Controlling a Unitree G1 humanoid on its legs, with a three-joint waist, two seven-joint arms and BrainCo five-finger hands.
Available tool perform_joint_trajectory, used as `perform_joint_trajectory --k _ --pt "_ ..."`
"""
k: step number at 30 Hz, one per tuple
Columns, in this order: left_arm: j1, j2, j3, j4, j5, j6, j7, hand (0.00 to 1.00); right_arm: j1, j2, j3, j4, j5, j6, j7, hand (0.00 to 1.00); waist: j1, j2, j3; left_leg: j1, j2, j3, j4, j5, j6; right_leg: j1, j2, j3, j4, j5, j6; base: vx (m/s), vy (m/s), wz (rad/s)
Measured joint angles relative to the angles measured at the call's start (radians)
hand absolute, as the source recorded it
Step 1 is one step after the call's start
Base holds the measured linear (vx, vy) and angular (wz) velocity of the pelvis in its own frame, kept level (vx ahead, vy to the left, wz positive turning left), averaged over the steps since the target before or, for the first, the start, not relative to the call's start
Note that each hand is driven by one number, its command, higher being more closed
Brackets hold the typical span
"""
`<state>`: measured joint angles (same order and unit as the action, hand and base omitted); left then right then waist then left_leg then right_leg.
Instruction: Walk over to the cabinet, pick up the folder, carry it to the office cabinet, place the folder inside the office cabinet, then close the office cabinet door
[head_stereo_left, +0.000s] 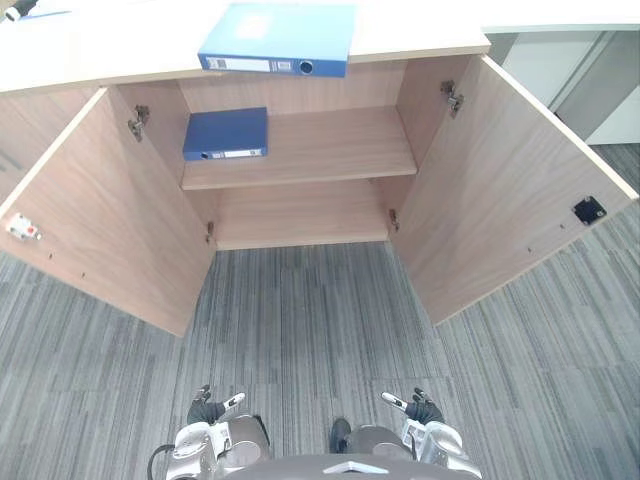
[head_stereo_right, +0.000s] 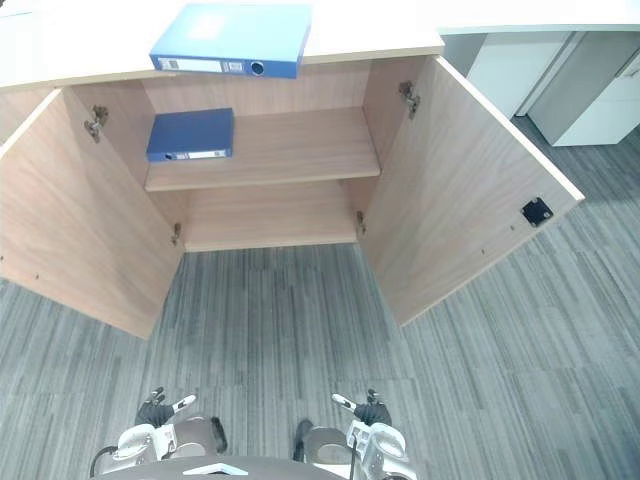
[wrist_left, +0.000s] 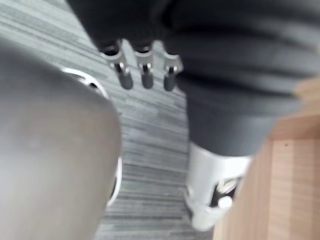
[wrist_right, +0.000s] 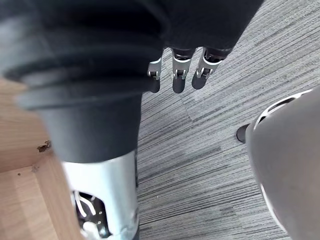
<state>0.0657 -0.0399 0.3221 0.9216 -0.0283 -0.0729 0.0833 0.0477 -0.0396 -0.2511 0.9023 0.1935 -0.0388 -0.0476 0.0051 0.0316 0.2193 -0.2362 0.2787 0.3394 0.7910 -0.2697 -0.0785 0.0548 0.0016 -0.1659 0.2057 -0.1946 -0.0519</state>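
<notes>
A blue folder (head_stereo_left: 280, 38) lies flat on top of the wooden cabinet (head_stereo_left: 420, 40), its spine jutting over the front edge. A second blue folder (head_stereo_left: 226, 134) lies on the left part of the upper shelf (head_stereo_left: 330, 150) inside. Both cabinet doors stand wide open, the left door (head_stereo_left: 110, 220) and the right door (head_stereo_left: 500, 190). My left hand (head_stereo_left: 205, 408) and right hand (head_stereo_left: 425, 408) hang low by my sides, well short of the cabinet. In the wrist views the left fingers (wrist_left: 145, 75) and the right fingers (wrist_right: 180, 75) point down at the carpet, relaxed and holding nothing.
Grey striped carpet (head_stereo_left: 310, 320) stretches between me and the cabinet, flanked by the two open doors. White furniture (head_stereo_left: 570, 70) stands behind the right door. The lower shelf (head_stereo_left: 300, 215) holds nothing.
</notes>
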Motion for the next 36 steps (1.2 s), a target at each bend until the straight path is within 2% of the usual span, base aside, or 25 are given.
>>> perform_joint_trajectory --k 3,4,5,6,8,9,10,11,12,13,15,18,20,21,22,23,24,25,26,27,29,30,32,35,36 --pt "-0.008 0.001 -0.001 0.001 -0.008 -0.004 -0.001 0.00 -0.002 0.009 -0.009 0.000 -0.001 -0.001 -0.008 0.00 0.014 -0.005 0.001 -0.037 -0.053 -0.017 -0.245 0.018 -0.004 0.058 -0.024 0.025 -0.046 -0.015 0.031 0.31 0.149 -0.32" --pt "-0.008 0.004 -0.008 0.004 -0.008 -0.004 0.001 0.00 0.005 0.010 -0.012 0.009 -0.002 -0.002 -0.009 0.00 0.011 -0.008 -0.005 -0.034 -0.096 -0.046 -0.383 0.071 0.003 0.075 -0.038 0.030 -0.064 -0.027 0.056 0.30 0.218 -0.25" --pt "-0.006 0.004 -0.011 0.013 -0.010 -0.006 0.000 0.00 0.003 0.010 -0.026 0.023 -0.002 0.001 -0.009 0.00 0.019 -0.009 -0.011 -0.032 -0.122 -0.071 -0.427 0.167 0.034 0.090 -0.050 0.048 -0.074 -0.045 0.085 0.40 0.304 -0.32" --pt "-0.006 0.007 -0.010 0.013 -0.010 -0.006 -0.001 0.00 0.004 0.019 -0.028 0.027 -0.002 0.003 -0.009 0.00 0.021 -0.025 -0.024 -0.030 -0.145 -0.076 -0.416 0.187 0.055 0.097 -0.074 0.061 -0.073 -0.059 0.103 0.28 0.221 -0.29" --pt "-0.007 0.033 -0.012 0.028 -0.010 -0.005 -0.002 0.00 0.020 0.038 -0.030 0.031 -0.006 0.003 -0.008 0.00 0.021 -0.066 -0.055 -0.018 -0.179 -0.038 -0.392 0.122 0.068 0.082 -0.121 0.081 -0.020 -0.066 0.113 0.40 0.223 -0.25" --pt "-0.009 0.035 -0.013 0.034 -0.010 -0.006 -0.002 0.00 0.019 0.038 -0.030 0.034 -0.006 0.003 -0.007 0.00 0.024 -0.070 -0.057 -0.004 -0.184 -0.031 -0.388 0.104 0.071 0.065 -0.128 0.094 0.031 -0.066 0.113 0.53 0.299 -0.41" --pt "-0.012 0.040 -0.017 0.041 -0.010 -0.002 -0.001 0.00 0.019 0.038 -0.029 0.036 -0.007 0.003 -0.006 0.00 0.026 -0.073 -0.058 0.037 -0.190 -0.011 -0.393 0.075 0.082 0.007 -0.142 0.118 0.192 -0.061 0.121 0.32 0.212 -0.31" --pt "-0.011 0.043 -0.024 0.043 -0.010 0.001 -0.001 0.00 0.018 0.038 -0.028 0.034 -0.010 0.003 -0.006 0.00 0.022 -0.073 -0.058 0.059 -0.193 -0.009 -0.397 0.061 0.088 -0.035 -0.149 0.125 0.296 -0.046 0.140 0.46 0.267 -0.16" --pt "-0.011 0.053 -0.049 0.051 -0.010 0.008 -0.001 0.00 0.020 0.035 -0.027 0.026 -0.023 0.001 -0.005 0.00 0.008 -0.067 -0.055 0.102 -0.198 -0.011 -0.403 0.037 0.097 -0.120 -0.163 0.138 0.510 -0.031 0.168 0.46 0.198 0.13" --pt "-0.010 0.059 -0.063 0.057 -0.010 0.012 -0.001 0.00 0.018 0.036 -0.025 0.022 -0.029 0.002 -0.005 0.00 -0.001 -0.066 -0.053 0.149 -0.202 -0.011 -0.418 0.025 0.106 -0.182 -0.167 0.140 0.643 -0.051 0.164 0.47 0.159 0.17" --pt "-0.010 0.058 -0.062 0.063 -0.011 0.013 0.000 0.00 0.017 0.036 -0.022 0.006 -0.037 -0.001 -0.005 0.00 -0.003 -0.066 -0.053 0.227 -0.203 -0.012 -0.471 0.020 0.109 -0.269 -0.164 0.104 0.723 -0.084 0.139 0.35 0.048 0.08" --pt "-0.015 0.052 -0.060 0.073 -0.015 0.014 0.001 0.00 0.017 0.030 0.004 -0.006 -0.035 -0.006 -0.005 0.00 -0.015 -0.063 -0.052 0.351 -0.197 -0.023 -0.571 0.022 0.105 -0.363 -0.129 0.038 0.597 -0.117 0.111 0.41 -0.042 0.16" --pt "-0.015 0.046 -0.061 0.076 -0.016 0.014 0.001 0.00 0.020 0.032 0.005 -0.021 -0.031 -0.006 -0.005 0.00 -0.032 -0.063 -0.051 0.384 -0.194 -0.048 -0.598 0.021 0.102 -0.393 -0.102 0.026 0.409 -0.080 0.097 0.38 -0.148 0.46" --pt "-0.016 0.042 -0.062 0.076 -0.015 0.013 0.001 0.00 0.023 0.033 0.006 -0.021 -0.032 -0.006 -0.005 0.00 -0.038 -0.066 -0.053 0.398 -0.200 -0.065 -0.610 0.017 0.074 -0.386 -0.093 0.029 0.282 -0.014 0.092 0.43 -0.187 0.66" --pt "-0.025 0.031 -0.051 0.084 -0.015 0.012 0.000 0.00 0.024 0.028 0.002 -0.018 -0.026 -0.006 -0.004 0.00 -0.042 -0.057 -0.053 0.431 -0.193 -0.095 -0.626 -0.011 0.019 -0.372 -0.078 0.033 0.223 0.124 0.061 0.42 -0.185 0.50" --pt "-0.024 0.016 -0.045 0.085 -0.015 0.012 0.000 0.00 0.023 0.015 0.002 -0.019 -0.026 -0.007 -0.004 0.00 -0.034 -0.028 -0.057 0.440 -0.172 -0.094 -0.632 -0.008 0.014 -0.367 -0.064 0.024 0.231 0.119 0.054 0.41 -0.184 0.41" --pt "-0.021 -0.007 -0.039 0.083 -0.014 0.011 -0.002 0.00 0.024 0.008 -0.002 -0.017 -0.025 -0.006 -0.004 0.00 -0.030 -0.007 -0.068 0.444 -0.159 -0.094 -0.626 0.010 -0.005 -0.363 -0.063 0.010 0.242 0.073 0.047 0.30 -0.151 0.16" --pt "-0.022 -0.016 -0.038 0.080 -0.012 0.009 -0.002 0.00 0.023 0.005 -0.005 -0.021 -0.025 -0.006 -0.004 0.00 -0.031 0.000 -0.066 0.443 -0.151 -0.095 -0.612 0.016 -0.008 -0.352 -0.062 -0.001 0.245 0.060 0.040 0.44 -0.258 0.46" --pt "-0.025 -0.025 -0.029 0.079 -0.009 0.010 -0.004 0.00 0.022 0.000 -0.004 -0.020 -0.025 -0.006 -0.004 0.00 -0.039 0.014 -0.061 0.412 -0.120 -0.102 -0.501 0.022 -0.019 -0.301 -0.053 -0.030 0.233 0.033 0.027 0.35 -0.243 0.46" --pt "-0.027 -0.025 -0.027 0.074 -0.009 0.010 -0.004 0.00 0.023 -0.001 -0.001 -0.021 -0.025 -0.005 -0.004 0.00 -0.041 0.011 -0.060 0.376 -0.103 -0.110 -0.413 0.024 -0.022 -0.276 -0.048 -0.036 0.221 0.023 0.026 0.38 -0.286 0.58" --pt "-0.031 -0.025 -0.008 0.046 -0.009 0.009 -0.003 0.00 0.033 -0.003 0.024 -0.021 -0.025 -0.001 -0.005 0.00 -0.023 -0.005 -0.049 0.220 -0.026 -0.130 -0.027 0.031 -0.028 -0.177 -0.031 -0.049 0.172 0.000 0.013 0.25 -0.172 0.11" --pt "-0.030 -0.026 -0.008 0.040 -0.009 0.009 -0.003 0.00 0.034 -0.004 0.027 -0.020 -0.024 -0.001 -0.005 0.00 -0.015 -0.006 -0.051 0.197 -0.016 -0.117 0.014 0.022 -0.025 -0.160 -0.029 -0.050 0.164 -0.002 0.012 0.20 -0.082 -0.24" --pt "-0.031 -0.037 -0.008 0.033 -0.009 0.008 -0.003 0.00 0.037 -0.005 0.033 -0.020 -0.023 -0.001 -0.005 0.00 -0.013 -0.007 -0.051 0.155 -0.011 -0.081 -0.011 0.005 -0.007 -0.113 -0.029 -0.040 0.130 -0.003 0.015 0.18 -0.022 -0.22" --pt "-0.035 -0.040 -0.008 0.030 -0.008 0.002 -0.003 0.00 0.040 -0.005 0.033 -0.020 -0.023 0.000 -0.006 0.00 -0.006 -0.006 -0.053 0.134 -0.037 -0.068 -0.246 0.004 -0.006 -0.090 -0.031 -0.006 0.112 -0.006 0.033 0.20 0.103 -0.35" --pt "-0.037 -0.043 -0.008 0.033 -0.008 0.001 -0.003 0.00 0.041 -0.006 0.031 -0.021 -0.023 0.000 -0.006 0.00 -0.007 0.000 -0.059 0.142 -0.055 -0.076 -0.374 0.056 0.001 -0.091 -0.029 0.004 0.114 -0.011 0.048 0.18 0.172 -0.28"
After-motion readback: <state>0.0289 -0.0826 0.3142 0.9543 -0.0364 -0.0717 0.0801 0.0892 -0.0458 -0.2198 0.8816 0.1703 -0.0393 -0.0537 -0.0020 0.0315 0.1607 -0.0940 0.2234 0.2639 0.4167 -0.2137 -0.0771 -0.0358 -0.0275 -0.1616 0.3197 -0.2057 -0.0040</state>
